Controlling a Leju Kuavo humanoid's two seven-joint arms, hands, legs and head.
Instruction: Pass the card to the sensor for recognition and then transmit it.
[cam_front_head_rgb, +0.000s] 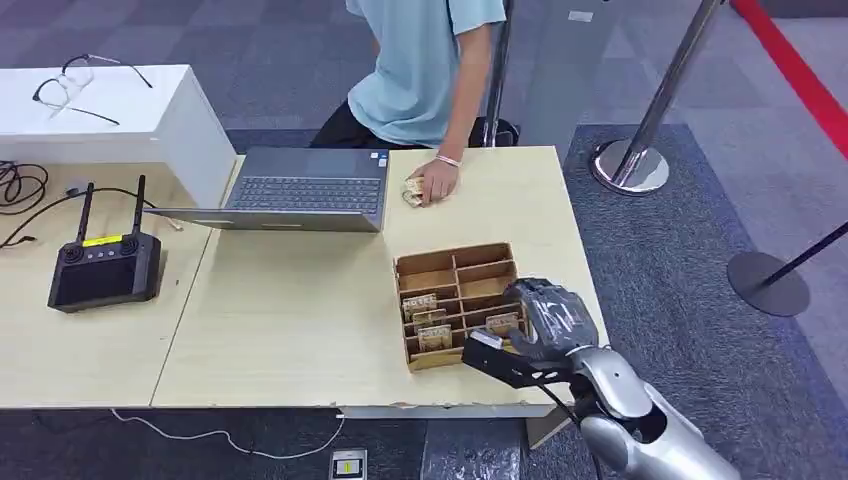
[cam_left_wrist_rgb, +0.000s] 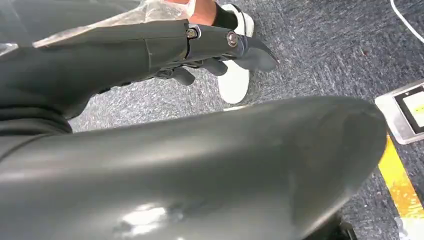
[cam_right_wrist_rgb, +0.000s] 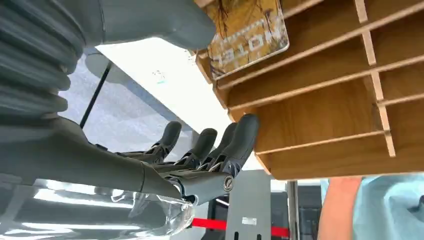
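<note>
A wooden divided box (cam_front_head_rgb: 452, 254) stands near the table's front right, with several brown "HOTEL" cards (cam_front_head_rgb: 421, 303) upright in its slots. My right hand (cam_front_head_rgb: 551, 314) hovers at the box's right side, next to the rightmost card (cam_front_head_rgb: 501, 322). In the right wrist view that card (cam_right_wrist_rgb: 248, 31) stands in its slot in the box (cam_right_wrist_rgb: 320, 100); my thumb (cam_right_wrist_rgb: 165, 22) lies close beside it and the dark fingers (cam_right_wrist_rgb: 220, 145) stretch along the outer wall, gripping nothing. My left hand (cam_left_wrist_rgb: 215, 47) hangs over the carpet, holding nothing.
A person in a light blue shirt (cam_front_head_rgb: 425, 60) sits behind the table, one hand (cam_front_head_rgb: 433, 184) resting on a small pale object. An open laptop (cam_front_head_rgb: 300, 190), a black controller (cam_front_head_rgb: 105, 268) and cables lie to the left. Stanchion bases (cam_front_head_rgb: 630, 165) stand on the right.
</note>
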